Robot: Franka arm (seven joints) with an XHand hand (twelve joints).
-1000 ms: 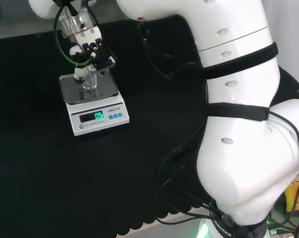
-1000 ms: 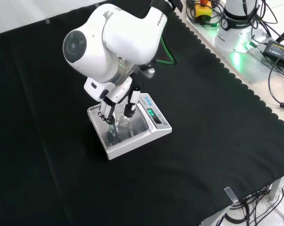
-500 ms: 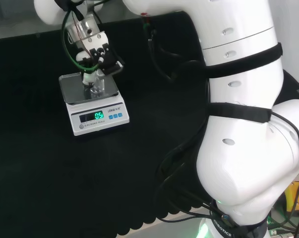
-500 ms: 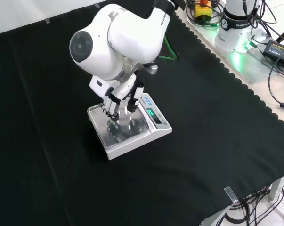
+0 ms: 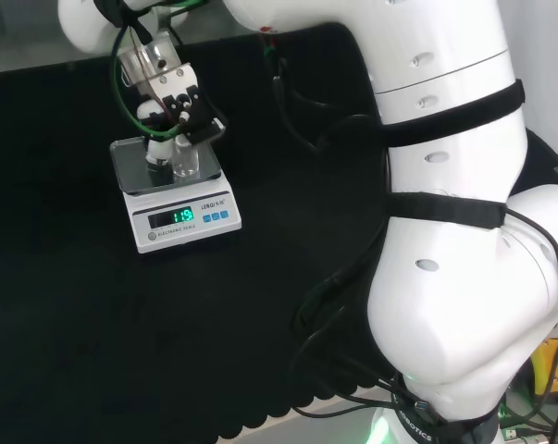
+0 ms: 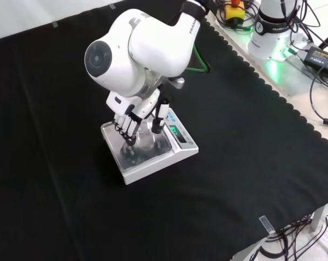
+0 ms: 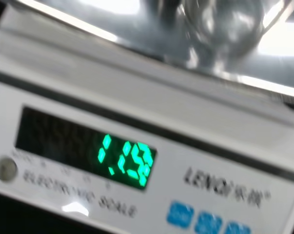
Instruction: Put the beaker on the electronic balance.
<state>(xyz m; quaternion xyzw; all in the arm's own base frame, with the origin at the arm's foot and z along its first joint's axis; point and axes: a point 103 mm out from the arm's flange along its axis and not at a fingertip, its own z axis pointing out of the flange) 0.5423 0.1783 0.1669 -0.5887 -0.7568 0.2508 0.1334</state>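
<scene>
The clear beaker (image 5: 186, 163) stands upright on the steel pan of the electronic balance (image 5: 182, 222), toward the pan's right side in the head view. My hand (image 5: 172, 91) hangs just above it. The fingers (image 6: 124, 126) point down on one side of the beaker (image 6: 144, 141) and the thumb stands off on the other, spread apart and nearly straight, so the hand (image 6: 128, 109) is open. In the front view the balance (image 6: 153, 166) sits mid-cloth under the arm. The wrist view shows the balance's front (image 7: 137, 122) with its lit green display, and the beaker's base (image 7: 220, 24) on the pan.
The arm's large white links (image 5: 445, 231) stand at the head view's right; a round-capped link (image 6: 134, 51) stands above the hand in the front view. A green cable (image 5: 119, 97) loops beside the hand. The cloth's scalloped edge (image 6: 261, 76) and power gear (image 6: 278, 32) lie upper right.
The fingers and thumb have spread away from the beaker, which now stands alone on the pan. The hand has shifted slightly toward the display side, and the balance's green figures have changed.
</scene>
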